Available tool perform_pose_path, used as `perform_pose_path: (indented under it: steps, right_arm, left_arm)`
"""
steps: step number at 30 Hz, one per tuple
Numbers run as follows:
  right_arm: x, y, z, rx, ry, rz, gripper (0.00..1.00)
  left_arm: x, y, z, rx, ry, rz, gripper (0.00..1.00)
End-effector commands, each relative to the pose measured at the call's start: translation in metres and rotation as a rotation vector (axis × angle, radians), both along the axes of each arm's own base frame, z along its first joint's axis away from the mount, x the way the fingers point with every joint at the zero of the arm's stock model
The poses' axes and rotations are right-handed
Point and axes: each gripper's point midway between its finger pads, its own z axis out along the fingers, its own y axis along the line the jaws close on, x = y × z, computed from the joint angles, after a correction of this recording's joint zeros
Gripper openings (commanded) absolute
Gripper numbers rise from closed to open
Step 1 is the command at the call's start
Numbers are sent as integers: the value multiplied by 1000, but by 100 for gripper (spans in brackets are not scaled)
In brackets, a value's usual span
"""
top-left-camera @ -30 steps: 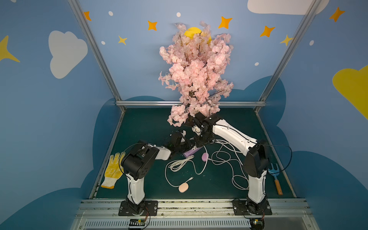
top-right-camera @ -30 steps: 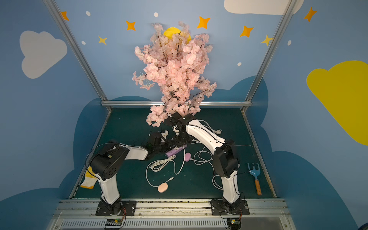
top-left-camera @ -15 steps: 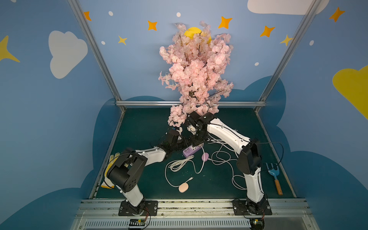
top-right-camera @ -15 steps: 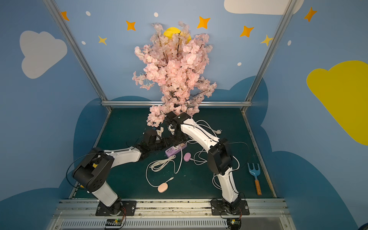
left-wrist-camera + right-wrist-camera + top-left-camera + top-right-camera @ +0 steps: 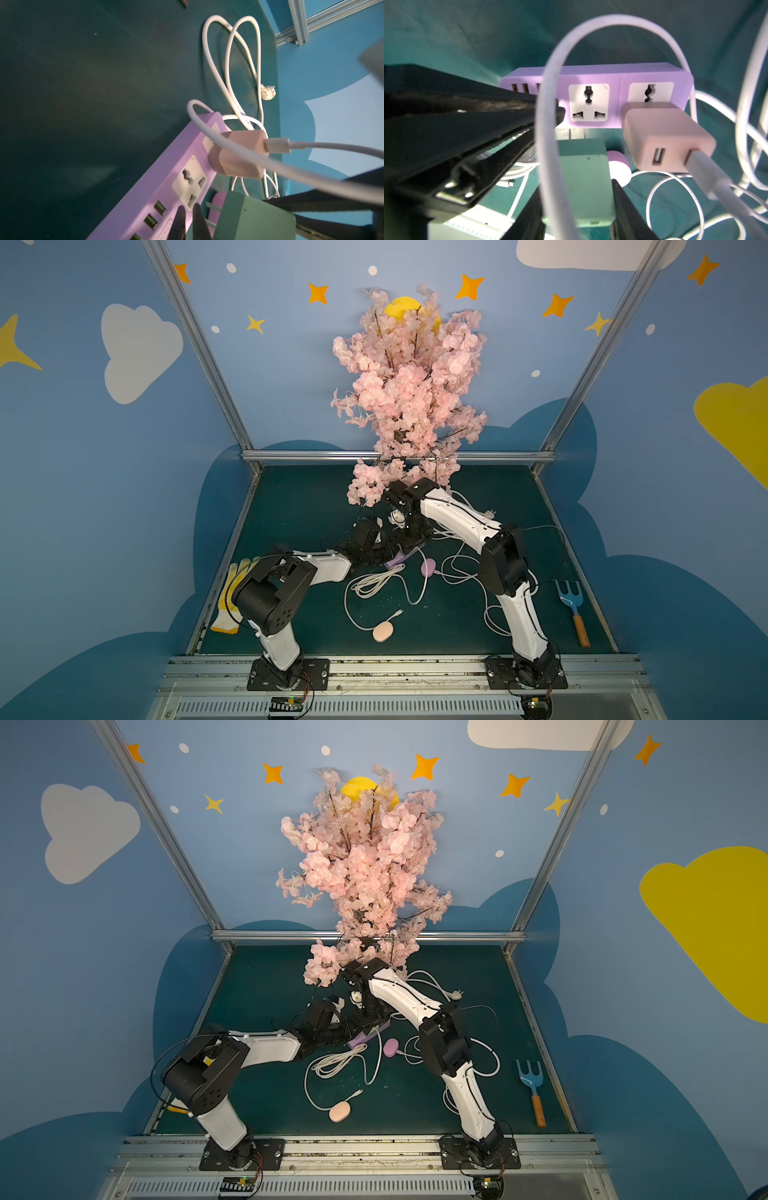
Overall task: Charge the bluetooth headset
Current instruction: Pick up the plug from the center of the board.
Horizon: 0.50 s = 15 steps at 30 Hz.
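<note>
Right wrist view shows the strip (image 5: pixel 591 76) braced at its USB end by my clenched left gripper (image 5: pixel 557 113); my right gripper (image 5: pixel 576 187) grasps the green adapter (image 5: pixel 583 166) short of the free socket (image 5: pixel 588 101). I judge the headset (image 5: pixel 617 164) lies beside the strip; I'd square the prongs (image 5: pixel 576 133), then push straight.

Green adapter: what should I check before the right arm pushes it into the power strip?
1. Grip: right gripper shut on green adapter: ok.
2. Aim: prongs outside the free socket, pointing toward it; exact line-up: cannot tell.
3. Brace: left gripper shut, tips at the power strip by its USB ports; firm contact: cannot tell.
4. Neighbour: pink adapter seated in the end socket, apart from the green one: ok.
5. Snag: white cable loops across the green adapter in the right wrist view; clear of the path: cannot tell.
</note>
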Motion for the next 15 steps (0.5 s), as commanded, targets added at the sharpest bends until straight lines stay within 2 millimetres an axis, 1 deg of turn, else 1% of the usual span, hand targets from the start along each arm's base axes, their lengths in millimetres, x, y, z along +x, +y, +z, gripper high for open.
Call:
perform_pose_path:
  steps: [1,10,15]
  right_arm:
    - [6,-7,2,-4,19,-7,0]
    - [15,-5,1,-3,28,-17,0]
    - [15,-7,-6,-28,48,-11,0]
  left_arm:
    - [0,3,-8,41,4,-3,10]
    - [-6,2,-20,69,27,-19,9]
    - [-8,1,-26,69,42,-24,9]
